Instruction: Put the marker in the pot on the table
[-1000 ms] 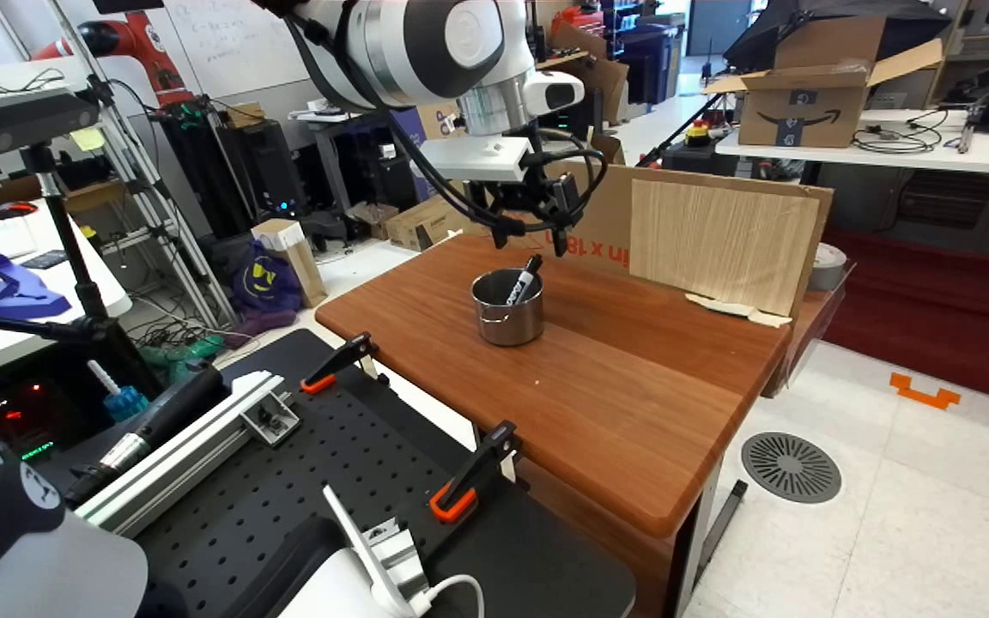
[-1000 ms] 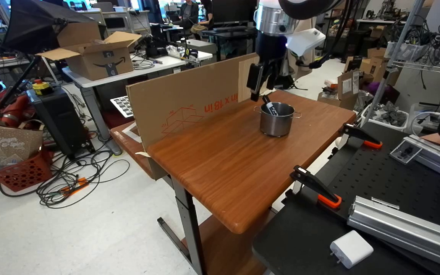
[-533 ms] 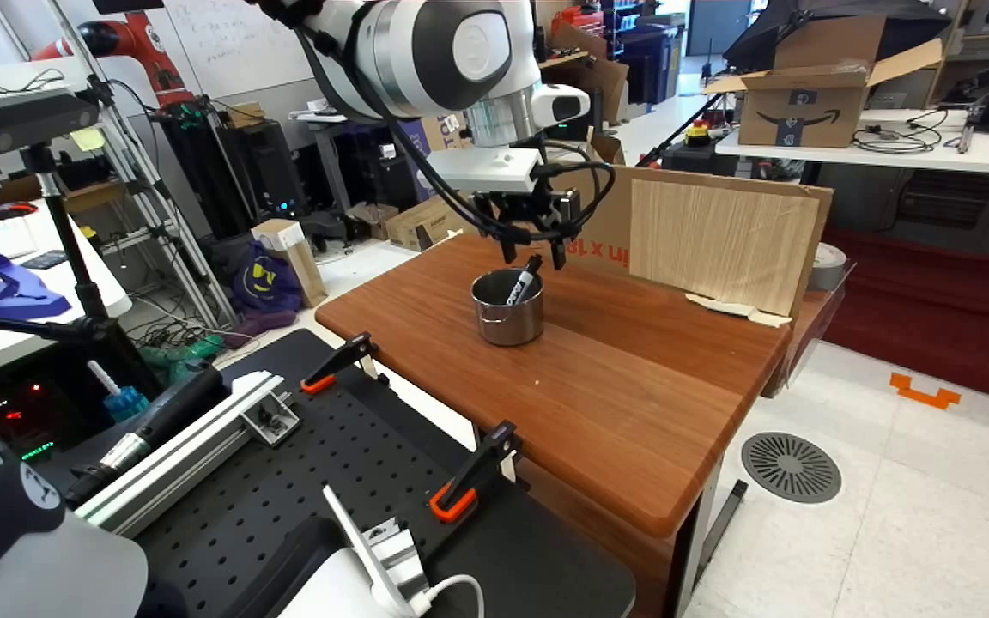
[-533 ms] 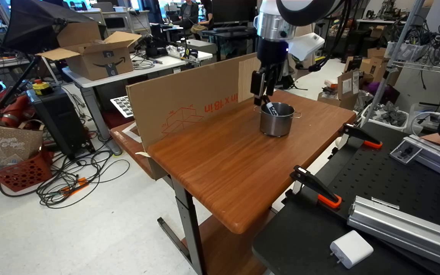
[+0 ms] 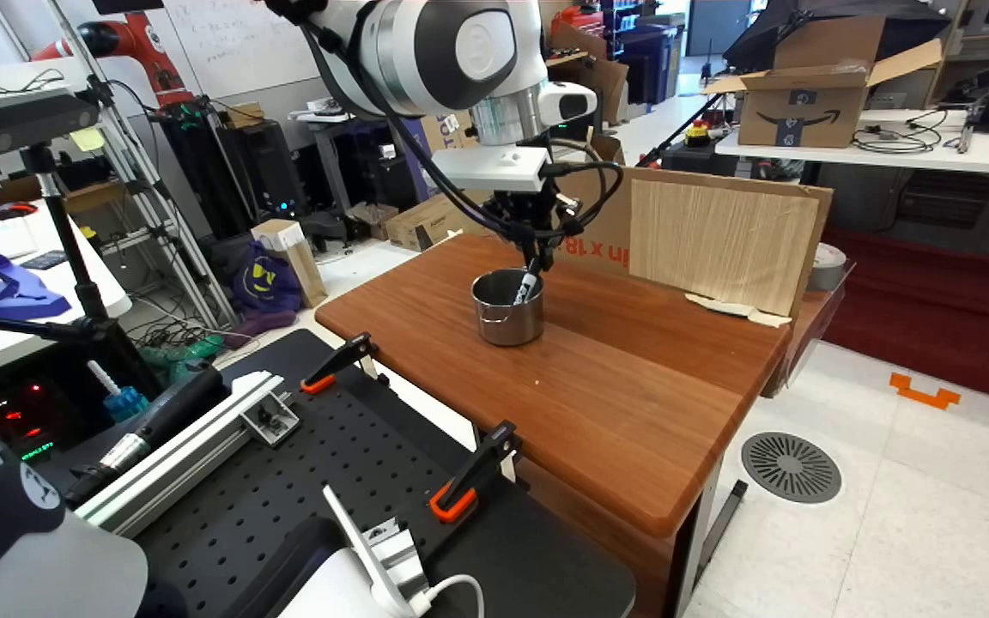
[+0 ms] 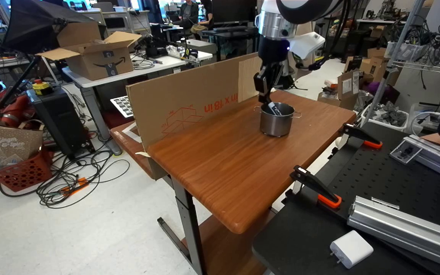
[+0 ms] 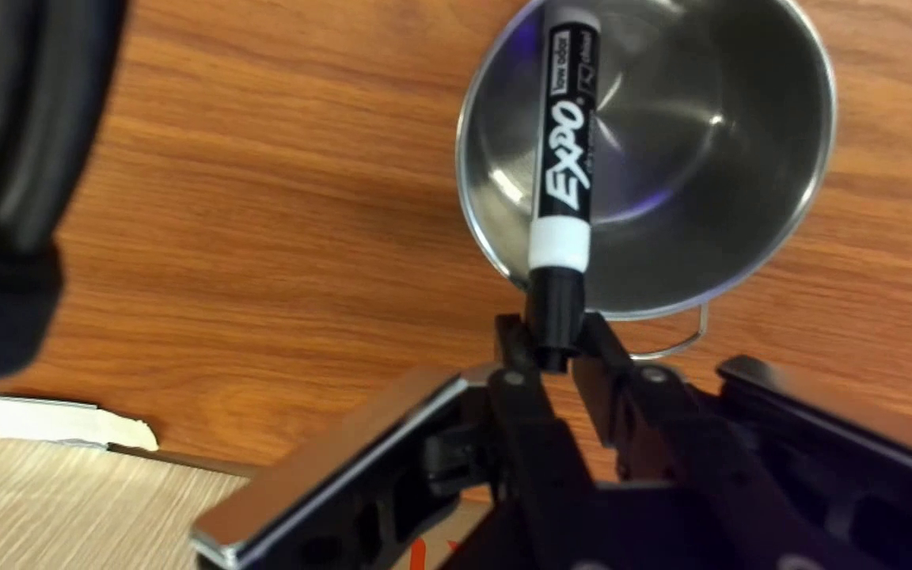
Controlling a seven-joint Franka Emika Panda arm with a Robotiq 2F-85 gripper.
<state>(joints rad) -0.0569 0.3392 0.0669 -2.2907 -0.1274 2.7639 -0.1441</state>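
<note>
The marker (image 7: pixel 564 158) has a black label, a whitish band and a black cap. It leans inside the silver-grey metal pot (image 7: pixel 709 206), its capped end sticking out past the rim and its far end running out of the wrist view's top. My gripper (image 7: pixel 554 332) is shut on that cap, one finger on each side. Both exterior views show the pot (image 5: pixel 507 326) upright on the reddish-brown table (image 5: pixel 623 421). There the gripper (image 6: pixel 267 101) points down at the rim, with the marker (image 6: pixel 275 109) below it slanting into the pot.
A cardboard panel (image 6: pixel 197 91) stands along the table's far edge, with a pale wood-grain sheet (image 5: pixel 718 245) on it. The black perforated bench (image 5: pixel 314 481) adjoins the near side, where black-and-orange clamps (image 5: pixel 477 472) grip. A wire handle (image 7: pixel 689 342) juts from the pot.
My gripper has come down to the marker's cap and its fingers have closed around it. The marker has shifted slightly inside the pot. The pot has stayed in place.
</note>
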